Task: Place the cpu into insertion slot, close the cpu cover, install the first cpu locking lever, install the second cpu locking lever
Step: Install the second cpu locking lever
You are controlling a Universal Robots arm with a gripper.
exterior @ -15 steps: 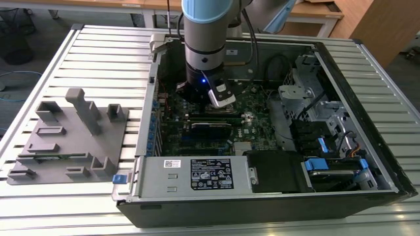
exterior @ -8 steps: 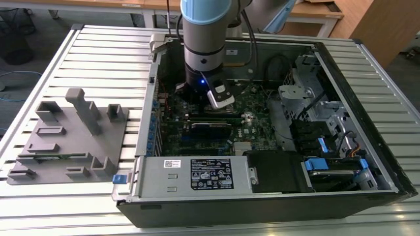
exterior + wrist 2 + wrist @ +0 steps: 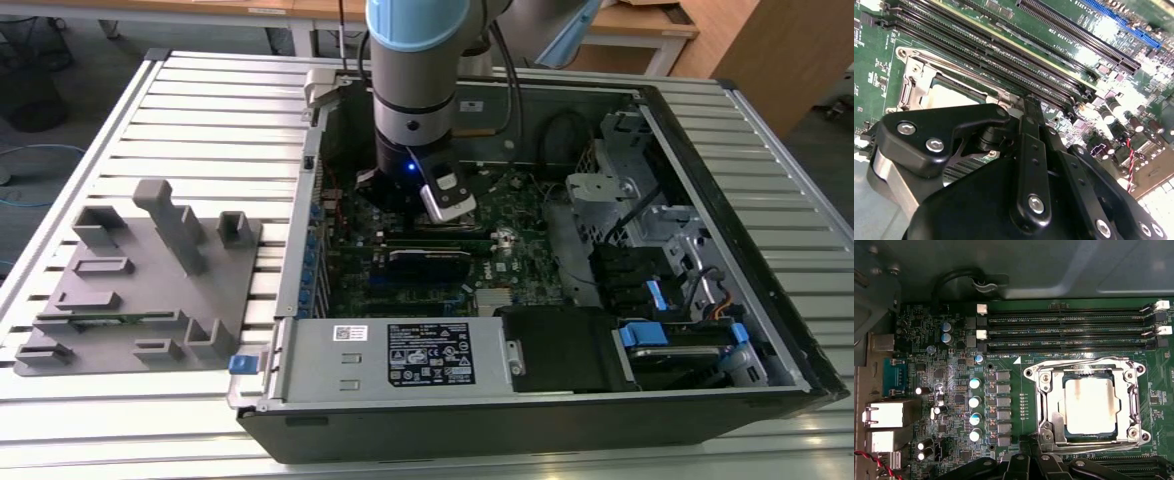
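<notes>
My counter (image 3: 174, 110) is a slatted, pale metal surface. On it lies the opened computer case (image 3: 534, 400) on its side, and just beside that, toward the exterior view's left, sits a grey moulded fixture tray (image 3: 140, 285).

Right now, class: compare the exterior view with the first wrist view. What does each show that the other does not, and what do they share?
Exterior view alone: the whole open computer case, the grey fixture tray on the slatted table, and the arm reaching in. First wrist view alone: the cpu seated in the insertion slot, the cpu cover framing it, and the capacitors. Shared: the green motherboard.
</notes>
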